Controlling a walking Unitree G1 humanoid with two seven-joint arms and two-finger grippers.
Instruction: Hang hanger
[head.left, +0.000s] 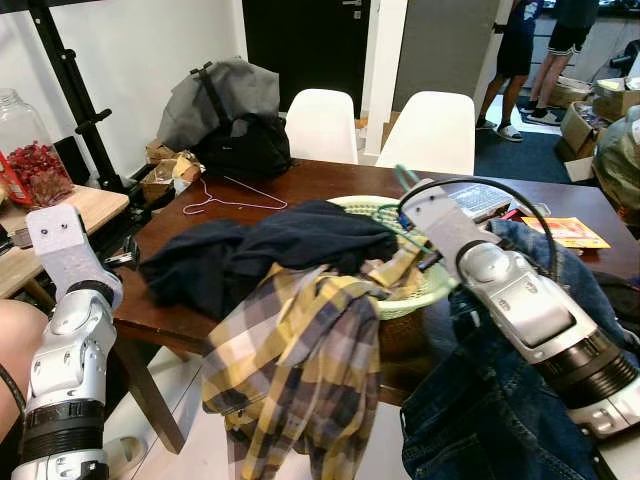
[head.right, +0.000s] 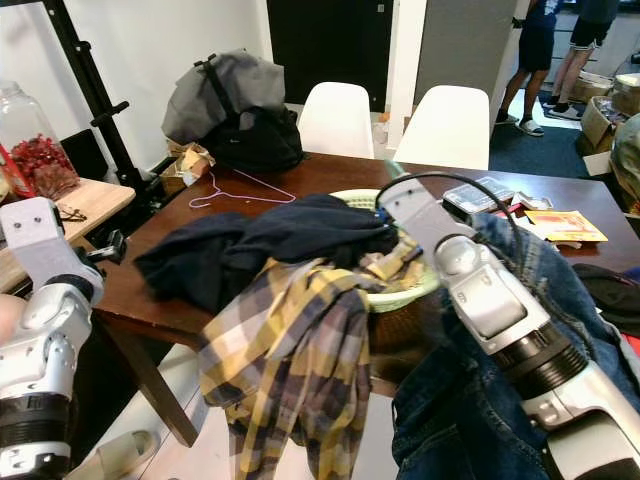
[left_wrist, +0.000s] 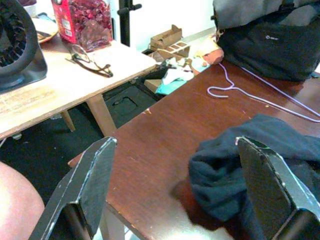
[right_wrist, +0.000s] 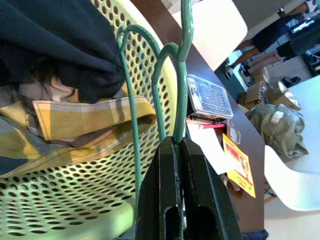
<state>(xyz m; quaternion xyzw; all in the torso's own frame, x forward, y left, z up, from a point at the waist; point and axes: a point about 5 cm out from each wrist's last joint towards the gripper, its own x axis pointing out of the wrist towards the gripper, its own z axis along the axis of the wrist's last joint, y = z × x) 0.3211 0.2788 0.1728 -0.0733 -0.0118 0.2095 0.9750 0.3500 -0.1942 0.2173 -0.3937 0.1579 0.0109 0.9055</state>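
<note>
My right gripper (right_wrist: 177, 143) is shut on a thin green wire hanger (right_wrist: 181, 75). It holds the hanger upright over the pale green perforated basket (head.left: 425, 292); the hook (head.left: 404, 180) sticks up past the wrist. A navy garment (head.left: 260, 245) and a yellow plaid shirt (head.left: 300, 370) spill from the basket over the brown table's (head.left: 330, 180) front edge. A lilac wire hanger (head.left: 235, 196) lies flat on the table's far left. My left gripper (left_wrist: 175, 145) stands open at the table's left corner, apart from the navy cloth (left_wrist: 260, 165).
Blue jeans (head.left: 500, 400) drape under my right arm. A grey and black backpack (head.left: 230, 115) sits at the table's back left, with two white chairs (head.left: 435, 130) behind. A wooden side table (left_wrist: 55, 90) with glasses and a jar stands left. Two people (head.left: 540, 50) stand far right.
</note>
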